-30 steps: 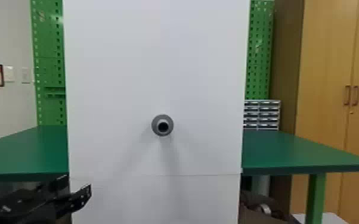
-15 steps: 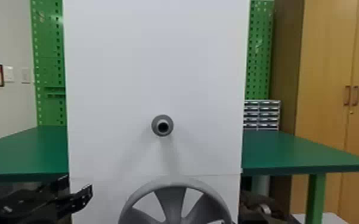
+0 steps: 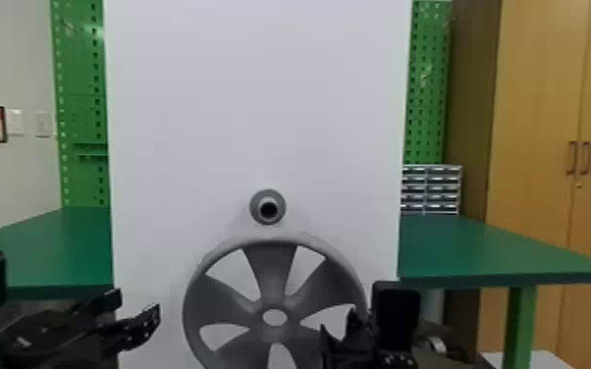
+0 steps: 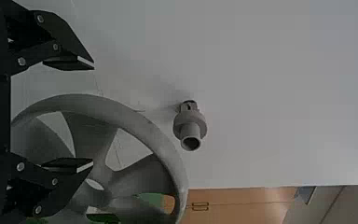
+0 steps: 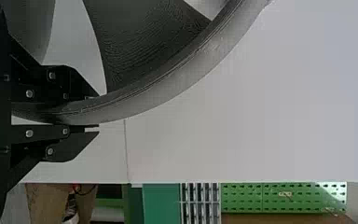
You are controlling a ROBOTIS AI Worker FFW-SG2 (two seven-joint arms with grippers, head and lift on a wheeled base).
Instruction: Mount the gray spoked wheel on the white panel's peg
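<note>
Now the wheel (image 3: pixel 271 275) is rising toward the peg (image 3: pixel 259 207), right pincer (image 5: pixel 98 112) seemingly clamping its rim (image 5: pixel 191 65), left pincer (image 4: pixel 93 115) gaping.

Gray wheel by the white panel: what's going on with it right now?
The robot's right gripper has the gray wheel by its rim, held up in front of the white panel. The wheel is not on the peg: in the head view its center hole sits below the peg, whose end is bare. The left gripper is open, off to the wheel's left and holding nothing.
</note>
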